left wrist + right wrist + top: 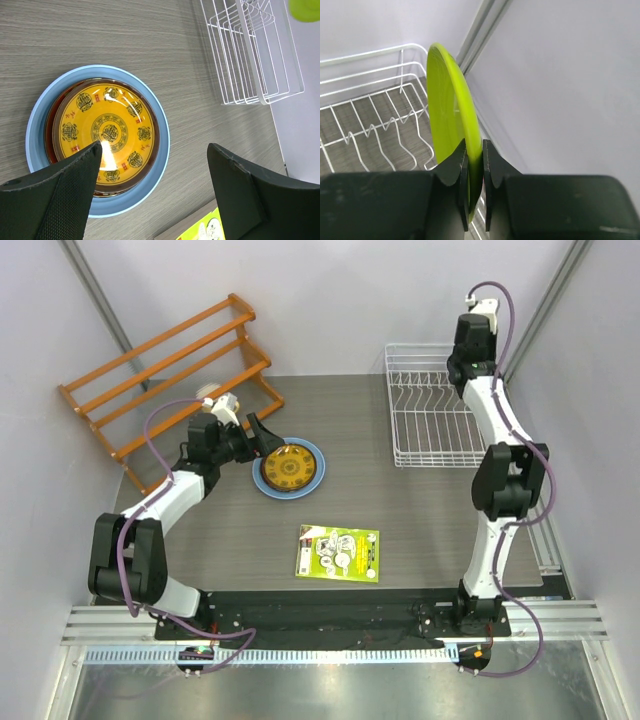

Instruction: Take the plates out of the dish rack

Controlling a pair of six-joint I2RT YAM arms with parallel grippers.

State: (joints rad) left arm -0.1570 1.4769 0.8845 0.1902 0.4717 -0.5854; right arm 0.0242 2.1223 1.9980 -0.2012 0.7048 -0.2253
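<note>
The light blue plate lies flat on the table with the dark red patterned plate and the orange-yellow patterned plate stacked on it. The stack also shows in the left wrist view, the blue rim around the yellow plate. My left gripper is open and empty just above the stack's edge. My right gripper is shut on the rim of the lime green plate, held on edge above the white wire dish rack. In the top view that gripper is over the rack's far right corner, its fingers hidden.
An orange wooden slatted shelf rack stands at the back left. A green printed leaflet lies flat at the front middle, near the light blue plate. Grey walls close in on the left, back and right, tight beside the dish rack.
</note>
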